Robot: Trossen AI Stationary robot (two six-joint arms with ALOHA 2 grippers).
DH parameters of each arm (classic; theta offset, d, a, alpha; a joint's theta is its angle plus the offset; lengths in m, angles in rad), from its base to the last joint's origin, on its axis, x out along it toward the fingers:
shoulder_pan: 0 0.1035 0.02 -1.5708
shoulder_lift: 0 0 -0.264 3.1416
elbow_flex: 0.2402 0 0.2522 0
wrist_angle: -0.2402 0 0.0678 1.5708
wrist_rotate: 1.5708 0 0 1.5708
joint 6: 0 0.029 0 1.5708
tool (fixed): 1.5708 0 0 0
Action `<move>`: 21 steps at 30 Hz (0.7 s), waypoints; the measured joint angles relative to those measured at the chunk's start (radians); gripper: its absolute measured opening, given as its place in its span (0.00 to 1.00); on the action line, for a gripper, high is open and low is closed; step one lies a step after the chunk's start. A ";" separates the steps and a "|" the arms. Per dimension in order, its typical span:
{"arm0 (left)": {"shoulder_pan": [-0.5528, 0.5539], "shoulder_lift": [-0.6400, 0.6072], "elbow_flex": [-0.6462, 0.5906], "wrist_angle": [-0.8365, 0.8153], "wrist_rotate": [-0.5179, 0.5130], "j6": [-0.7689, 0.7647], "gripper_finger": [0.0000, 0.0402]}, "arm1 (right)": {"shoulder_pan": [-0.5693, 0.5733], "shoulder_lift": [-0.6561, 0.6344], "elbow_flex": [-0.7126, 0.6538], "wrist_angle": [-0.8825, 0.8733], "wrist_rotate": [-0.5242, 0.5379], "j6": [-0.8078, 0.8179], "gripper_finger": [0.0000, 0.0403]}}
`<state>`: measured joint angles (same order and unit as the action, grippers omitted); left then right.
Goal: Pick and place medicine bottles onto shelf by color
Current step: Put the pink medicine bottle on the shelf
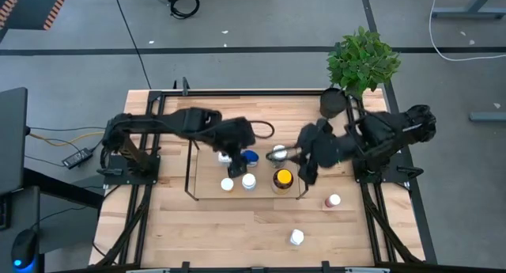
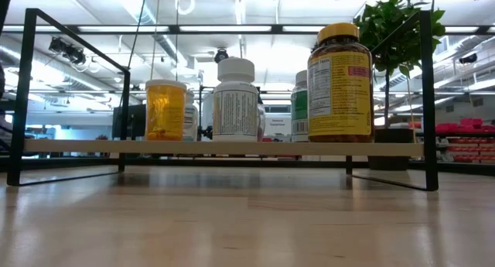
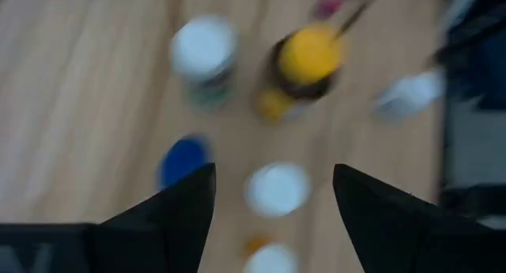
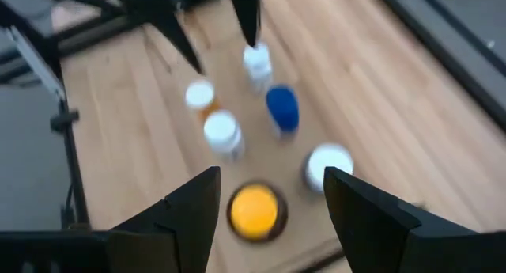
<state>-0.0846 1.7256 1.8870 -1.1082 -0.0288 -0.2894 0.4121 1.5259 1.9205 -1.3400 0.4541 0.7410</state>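
The shelf stands mid-table with several medicine bottles upright on it: two white-capped ones at its near edge, an amber yellow-capped one, a blue-capped one and a pale-capped one. My left gripper hovers open above the shelf's far side, over a white cap. My right gripper hangs open above the shelf's right end, over the yellow cap. Neither has anything between its fingers.
Two more bottles are on the bare wood off the shelf: a pinkish one to its right and a white one near the front edge. A potted plant stands at the far right corner. A black frame edges the table.
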 joint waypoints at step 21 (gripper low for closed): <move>-0.325 0.006 0.002 0.518 -0.140 -0.189 0.59 | 0.525 0.013 -0.361 0.023 -0.009 0.684 0.58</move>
<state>-0.4094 1.7313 1.8885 -0.5899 -0.1684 -0.4787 0.9368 1.5391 1.5592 -1.3169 0.4456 1.4247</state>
